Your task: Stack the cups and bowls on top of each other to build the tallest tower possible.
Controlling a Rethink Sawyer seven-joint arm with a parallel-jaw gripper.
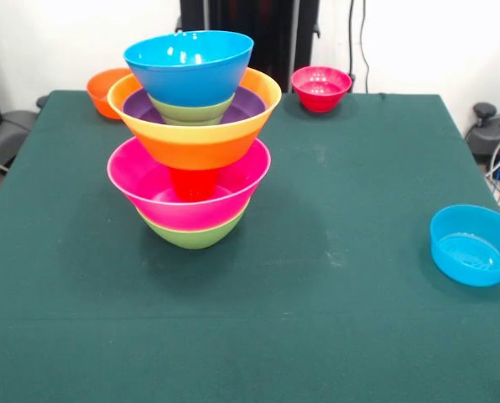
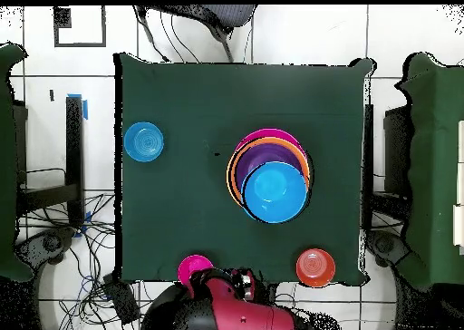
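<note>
The tower [image 1: 195,143] stands left of the table's middle. From the bottom it is a green bowl [image 1: 193,235], a pink bowl [image 1: 145,180], an upright red cup [image 1: 193,182], a wide orange bowl [image 1: 195,143], a purple bowl [image 1: 252,104], a green bowl [image 1: 191,112] and a blue bowl [image 1: 187,71] on top. In the overhead view the blue top bowl [image 2: 275,192] sits off-centre over the purple bowl [image 2: 267,152]. Three small bowls lie loose: orange [image 1: 101,88], red-pink [image 1: 320,88] and blue [image 1: 473,245]. The gripper shows only in the overhead view.
The table carries a dark green cloth [image 1: 317,319]. The robot's red base [image 2: 240,313] is at the overhead view's bottom edge, between the red-pink bowl [image 2: 193,269] and the orange bowl [image 2: 315,267]. The loose blue bowl [image 2: 143,141] sits near a table edge. Cables lie on the floor.
</note>
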